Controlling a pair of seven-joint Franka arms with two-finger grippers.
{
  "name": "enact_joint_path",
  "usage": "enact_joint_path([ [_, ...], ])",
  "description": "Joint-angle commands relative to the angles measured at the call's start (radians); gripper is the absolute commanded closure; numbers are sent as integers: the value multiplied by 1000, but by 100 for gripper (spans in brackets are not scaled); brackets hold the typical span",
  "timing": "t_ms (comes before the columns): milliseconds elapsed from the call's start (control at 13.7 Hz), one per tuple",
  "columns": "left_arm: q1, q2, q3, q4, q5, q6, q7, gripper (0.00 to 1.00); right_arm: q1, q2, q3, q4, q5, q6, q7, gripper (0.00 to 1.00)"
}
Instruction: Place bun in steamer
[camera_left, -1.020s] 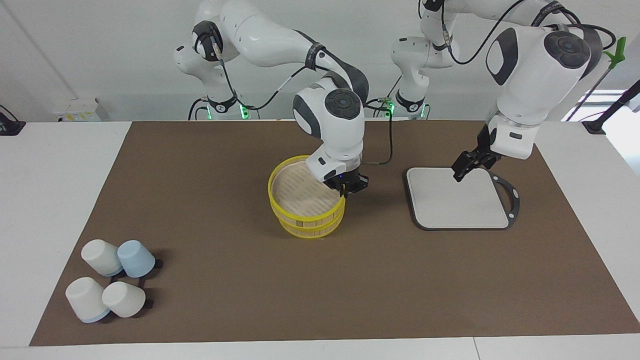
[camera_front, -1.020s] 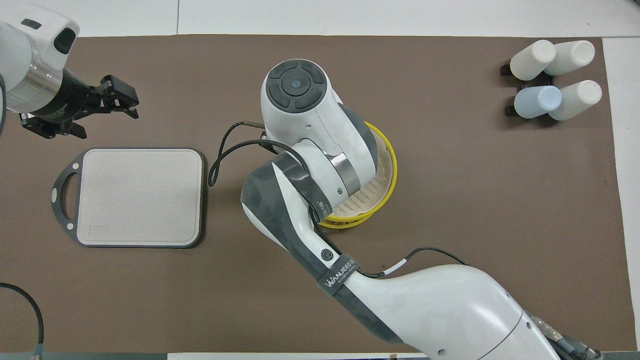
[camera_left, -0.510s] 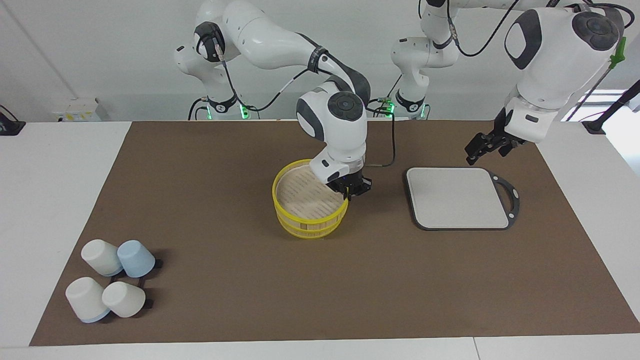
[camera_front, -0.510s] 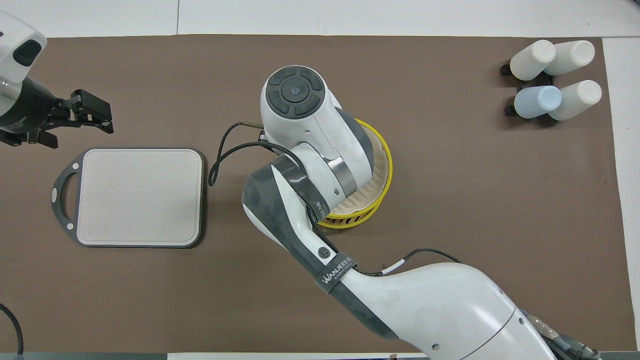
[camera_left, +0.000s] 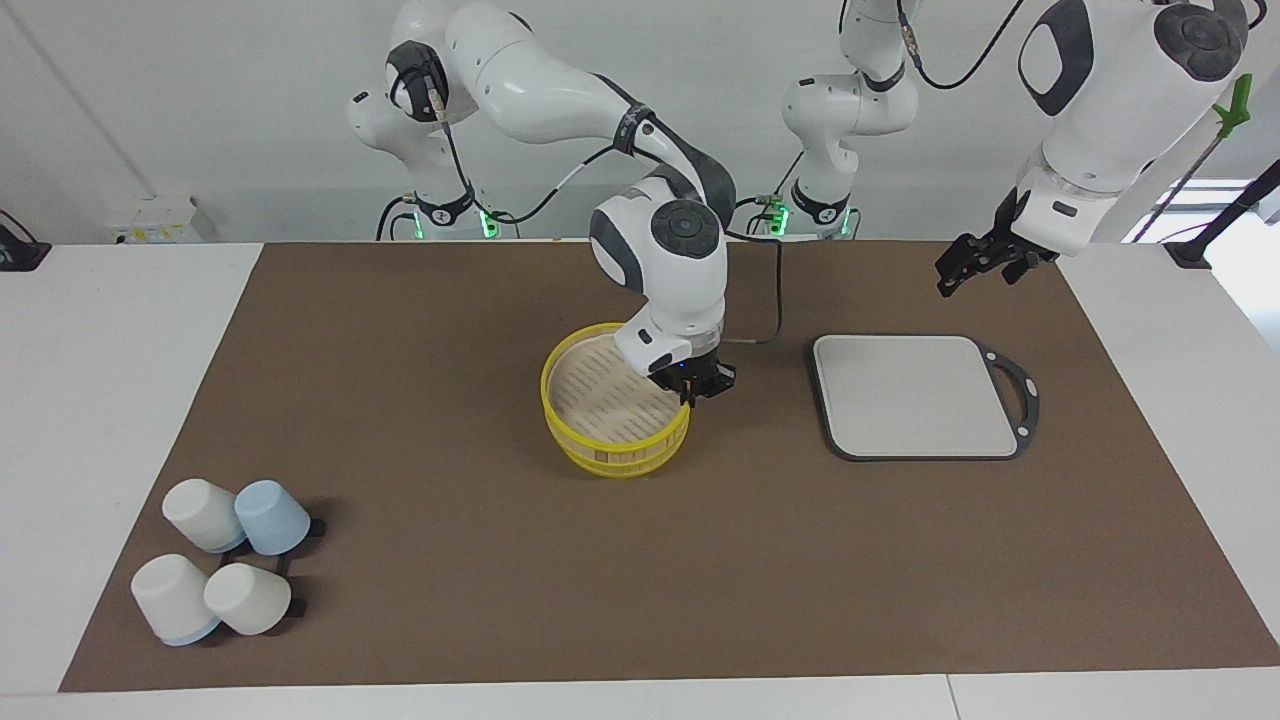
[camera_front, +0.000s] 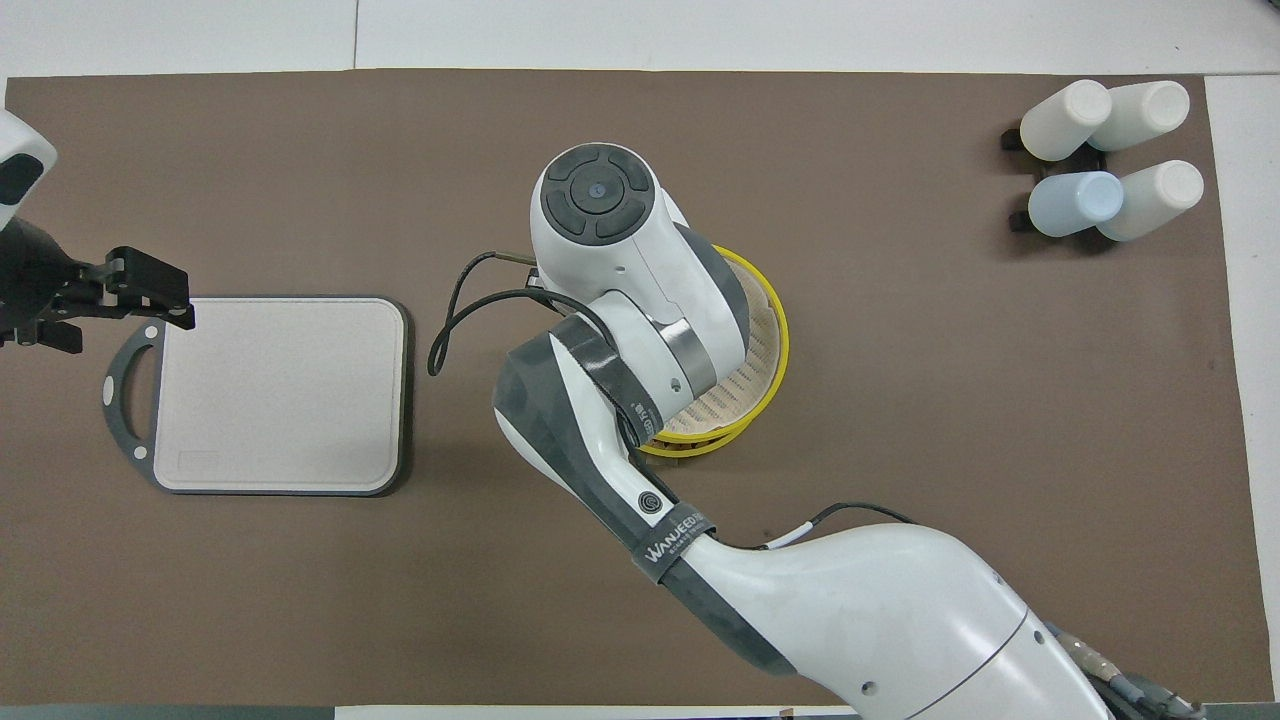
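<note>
Here, right tool clamping steamer rim.

Four upturned cups, one yellow steamer, one grey board, two arms.

Light was bright and even from above; shadows under the cups stayed soft, and both views looked sharp.

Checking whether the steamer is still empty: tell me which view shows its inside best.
The facing view: the steamer shows nearly its whole slatted floor, with no bun on it; only the right gripper at its rim hides a bit. In the overhead view the right arm covers most of the steamer, leaving a crescent of rim and floor.
</note>
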Motion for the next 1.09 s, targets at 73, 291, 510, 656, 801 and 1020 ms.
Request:
enact_joint_path([
  [73, 49, -40, -41, -65, 12, 5, 36, 0, 3, -37, 4, -50, 0, 9, 7, 100],
  [291, 52, -44, -45, -73, 12, 6, 43, 0, 6, -37, 4, -48, -1, 9, 7, 100],
  [510, 52, -47, -50, -72, 12, 6, 44, 0, 6, -39, 4, -51, -3, 6, 7, 100],
  [656, 55, -67, -48, -77, 12, 5, 92, 0, 8, -43, 4, -53, -3, -2, 7, 100],
  [801, 62, -74, -48, -85, 12, 6, 92, 0, 18, -45, 4, -51, -1, -6, 13, 100],
  [1020, 62, -81, -48, -88, 12, 11, 93, 0, 23, -46, 4, -54, -1, -3, 13, 100],
])
